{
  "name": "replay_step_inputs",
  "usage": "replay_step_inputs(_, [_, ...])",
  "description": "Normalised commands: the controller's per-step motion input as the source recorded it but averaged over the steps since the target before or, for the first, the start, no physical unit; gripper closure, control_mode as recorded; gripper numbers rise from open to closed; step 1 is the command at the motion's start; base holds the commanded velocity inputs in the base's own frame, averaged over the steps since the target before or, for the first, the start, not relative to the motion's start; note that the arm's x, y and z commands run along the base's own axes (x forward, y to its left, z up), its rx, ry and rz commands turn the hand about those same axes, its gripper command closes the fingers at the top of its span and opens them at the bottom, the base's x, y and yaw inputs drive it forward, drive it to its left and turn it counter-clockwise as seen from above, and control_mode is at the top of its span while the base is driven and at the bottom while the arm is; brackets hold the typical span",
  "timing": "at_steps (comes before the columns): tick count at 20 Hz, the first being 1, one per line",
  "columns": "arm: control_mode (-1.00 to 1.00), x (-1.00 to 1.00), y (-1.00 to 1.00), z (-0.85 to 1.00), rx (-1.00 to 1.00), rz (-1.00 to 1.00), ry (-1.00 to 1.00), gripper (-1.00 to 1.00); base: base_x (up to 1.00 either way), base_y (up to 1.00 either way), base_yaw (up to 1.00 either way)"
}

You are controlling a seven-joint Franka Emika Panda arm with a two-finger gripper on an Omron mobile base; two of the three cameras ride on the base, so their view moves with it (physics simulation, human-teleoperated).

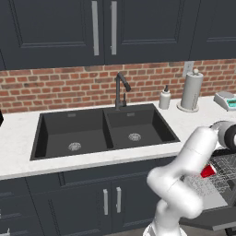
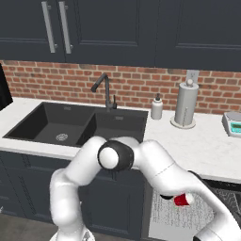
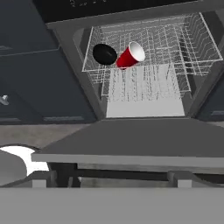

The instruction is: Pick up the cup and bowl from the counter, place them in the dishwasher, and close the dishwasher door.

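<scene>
Pincer [image 3: 112,178] hangs low in front of the dishwasher [image 3: 148,65], its 2 dark finger tips standing wide apart with nothing between them, just beneath the near edge of the dishwasher door [image 3: 131,142]. That door lies dropped flat and open. Beyond it, the wire rack [image 3: 192,48] is pushed in, and inside at its left end a red cup [image 3: 130,55] lies tipped on its side, touching or just beside a black bowl [image 3: 105,54]. Above, the counter [image 1: 18,138] carries a black sink [image 1: 87,131] with 2 basins, a soap bottle [image 1: 165,98] and a paper towel roll [image 1: 191,91].
</scene>
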Motion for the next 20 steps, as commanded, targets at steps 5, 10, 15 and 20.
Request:
replay_step_inputs(5, [-1.0,-1.0,-0.05,-0.93,0.24,0.24,-0.35,-1.0,0.0,0.0,0.0])
replay_step_inputs(10, [-1.0,-1.0,0.03,-0.99,0.04,0.13,-0.48,-1.0,0.0,0.0,0.0])
replay_step_inputs(15, [-1.0,-0.68,0.19,-1.0,0.0,0.01,-0.47,-1.0,0.0,0.0,0.0])
replay_step_inputs(20, [-1.0,0.31,0.11,-0.96,0.07,-0.04,-0.43,-1.0,0.0,0.0,0.0])
